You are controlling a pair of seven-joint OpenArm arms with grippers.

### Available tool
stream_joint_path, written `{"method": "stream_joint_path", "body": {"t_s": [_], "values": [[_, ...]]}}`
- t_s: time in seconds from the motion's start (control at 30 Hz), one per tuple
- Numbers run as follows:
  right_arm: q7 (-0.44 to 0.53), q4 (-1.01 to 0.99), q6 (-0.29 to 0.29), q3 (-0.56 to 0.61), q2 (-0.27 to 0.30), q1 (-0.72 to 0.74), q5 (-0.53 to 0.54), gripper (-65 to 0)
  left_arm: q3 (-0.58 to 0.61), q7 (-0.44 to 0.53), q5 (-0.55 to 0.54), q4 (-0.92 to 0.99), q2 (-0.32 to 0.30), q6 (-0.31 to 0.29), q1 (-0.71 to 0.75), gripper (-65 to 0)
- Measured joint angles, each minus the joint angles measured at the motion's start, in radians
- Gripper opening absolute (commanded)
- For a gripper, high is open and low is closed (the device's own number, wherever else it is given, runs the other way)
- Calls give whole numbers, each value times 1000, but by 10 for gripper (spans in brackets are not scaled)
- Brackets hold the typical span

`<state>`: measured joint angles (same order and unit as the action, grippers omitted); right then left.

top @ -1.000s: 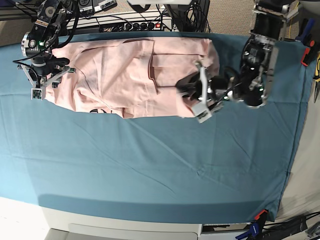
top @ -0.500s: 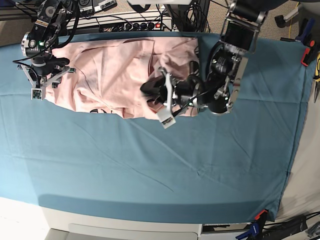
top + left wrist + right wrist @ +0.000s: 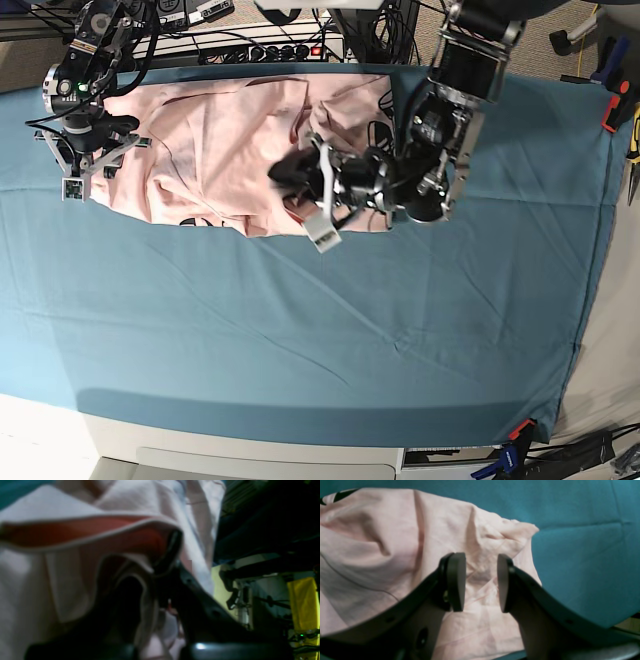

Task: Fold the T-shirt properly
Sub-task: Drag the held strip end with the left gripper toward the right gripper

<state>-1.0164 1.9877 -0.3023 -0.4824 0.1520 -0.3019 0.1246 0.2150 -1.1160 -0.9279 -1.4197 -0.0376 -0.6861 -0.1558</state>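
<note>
A: We log the left arm point(image 3: 450, 110) first. In the base view it comes in from the top edge, drops toward the cloth point(image 3: 320, 320), then bends across so its wrist lies nearly level over the shirt point(image 3: 210, 150).

B: And its claw?

A: The left claw point(image 3: 300, 180) sits over the shirt's middle. In the left wrist view its fingers point(image 3: 170, 552) are pressed together with a fold of pink fabric pinched between them, and the shirt point(image 3: 62, 580) drapes over and around the tips. We note it as clamped on the shirt.

B: Is the fabric lifted?

A: The hem arches up above the fingers, close to the lens. We cannot tell how far off the cloth it is; the view is blurred.

B: Right arm?

A: The right arm point(image 3: 85, 60) reaches down at the top left corner of the base view, with its wrist over the shirt's left end.

B: Right claw?

A: The right claw point(image 3: 480, 582) stands partly apart, with a plain gap between the two pads point(image 3: 456, 580). Wrinkled shirt point(image 3: 395, 555) shows through the gap. We see nothing held; whether the tips touch the fabric we cannot tell.

B: Where does the shirt lie?

A: Along the far edge of the teal cloth point(image 3: 582, 542), bunched and creased, spread between the two claws. A bit of black lettering point(image 3: 195, 221) shows at its near edge.
</note>
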Motion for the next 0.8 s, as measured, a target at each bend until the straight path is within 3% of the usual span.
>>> {"method": "stream_joint_path", "body": {"t_s": [0.53, 0.57, 0.67, 0.7, 0.8], "values": [[0, 0, 0, 0, 0, 0, 15, -433, 4, 26, 26, 0, 25, 0, -8, -650], [0, 0, 0, 0, 0, 0, 15, -433, 10, 26, 26, 0, 24, 0, -8, -596], [0, 0, 0, 0, 0, 0, 15, -433, 42, 21, 23, 0, 24, -3, -8, -340], [0, 0, 0, 0, 0, 0, 14, -433, 56, 19, 23, 0, 26, -3, -8, -294], [0, 0, 0, 0, 0, 0, 15, -433, 104, 18, 23, 0, 29, 7, -8, -285]]}}
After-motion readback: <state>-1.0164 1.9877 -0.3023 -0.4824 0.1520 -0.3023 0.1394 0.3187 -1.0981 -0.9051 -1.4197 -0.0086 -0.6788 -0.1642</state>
